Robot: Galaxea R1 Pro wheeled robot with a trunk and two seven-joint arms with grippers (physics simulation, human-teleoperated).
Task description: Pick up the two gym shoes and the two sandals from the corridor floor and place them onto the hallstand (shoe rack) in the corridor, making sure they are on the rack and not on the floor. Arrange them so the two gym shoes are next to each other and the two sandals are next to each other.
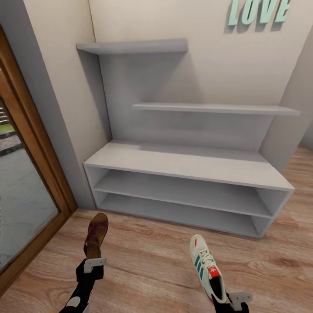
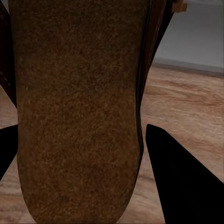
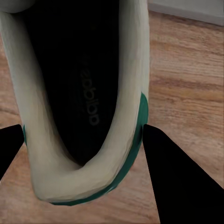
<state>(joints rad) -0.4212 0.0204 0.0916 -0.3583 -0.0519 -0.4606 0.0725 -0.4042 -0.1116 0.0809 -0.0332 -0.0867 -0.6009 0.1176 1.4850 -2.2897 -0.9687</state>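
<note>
Left gripper (image 1: pixel 92 260) closed on sandal (image 1: pixel 96 234) at heel; footbed sat between dark fingers (image 2: pixel 179 182) in left wrist view. Right gripper (image 1: pixel 232 300) clamped gym shoe (image 1: pixel 207 266) at heel, toe toward hallstand (image 1: pixel 182 165). Both shoes seemed lifted off corridor floor (image 1: pixel 148 265), though height was hard to judge. Best move: raise both above top tier, reach forward, set down flat, leaving room alongside for each mate.

Both arms reach forward, low in the head view. The left gripper (image 1: pixel 92 256) holds a sandal (image 1: pixel 96 234) by its heel, one dark finger (image 2: pixel 179 182) on each side of the sole. The right gripper (image 1: pixel 228 300) holds a gym shoe (image 1: pixel 208 267) by the heel, fingers (image 3: pixel 179 182) pressing its two sides
</note>
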